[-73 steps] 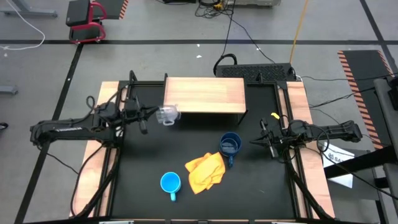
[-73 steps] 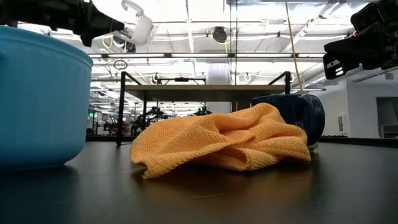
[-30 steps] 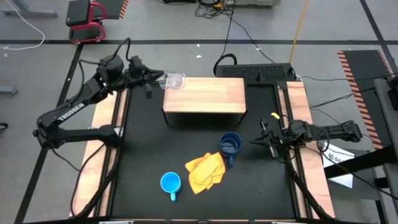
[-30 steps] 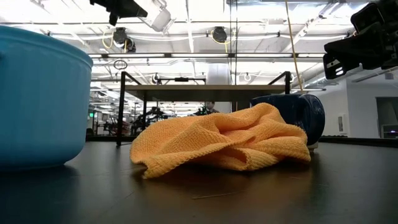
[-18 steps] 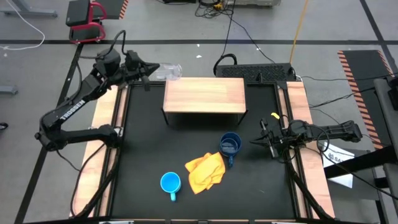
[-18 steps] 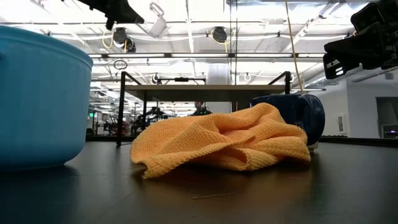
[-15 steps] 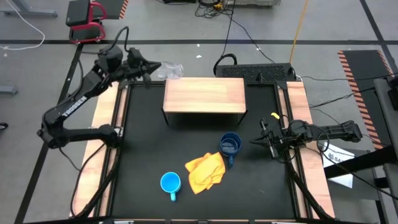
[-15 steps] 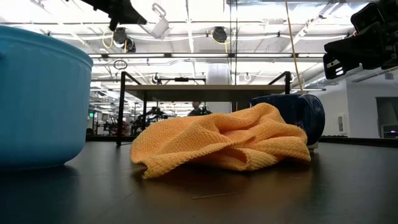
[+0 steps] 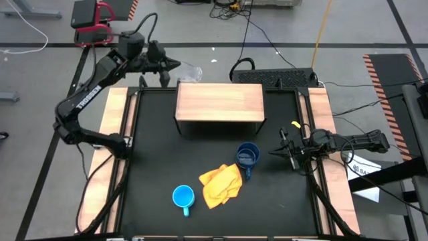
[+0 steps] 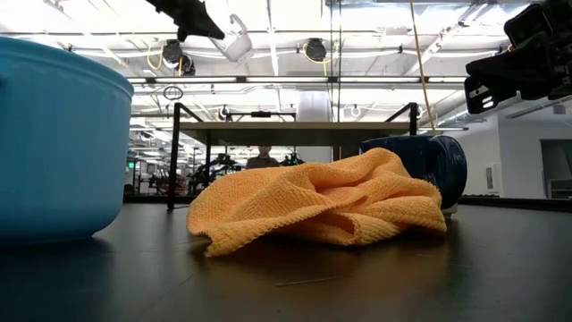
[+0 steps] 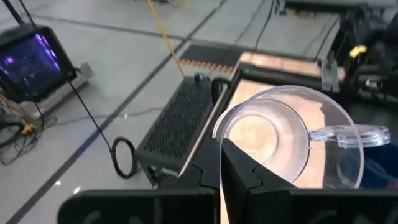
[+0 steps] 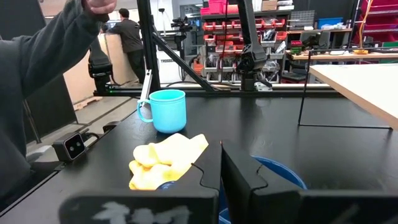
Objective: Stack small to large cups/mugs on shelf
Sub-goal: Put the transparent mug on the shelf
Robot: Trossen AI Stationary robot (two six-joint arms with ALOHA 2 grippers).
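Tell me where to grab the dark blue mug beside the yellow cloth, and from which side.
Probably best to grip the dark blue mug by its rim, on the side away from the yellow cloth, coming straight down. It stands upright with its mouth open, and the cloth crowds its handle side. The right hand, shut, waits just beside it on that free side.

I see a crumpled yellow cloth [image 9: 220,184] on the black tabletop [image 9: 154,161], and a person's dark sleeve [image 12: 43,68] nearby.
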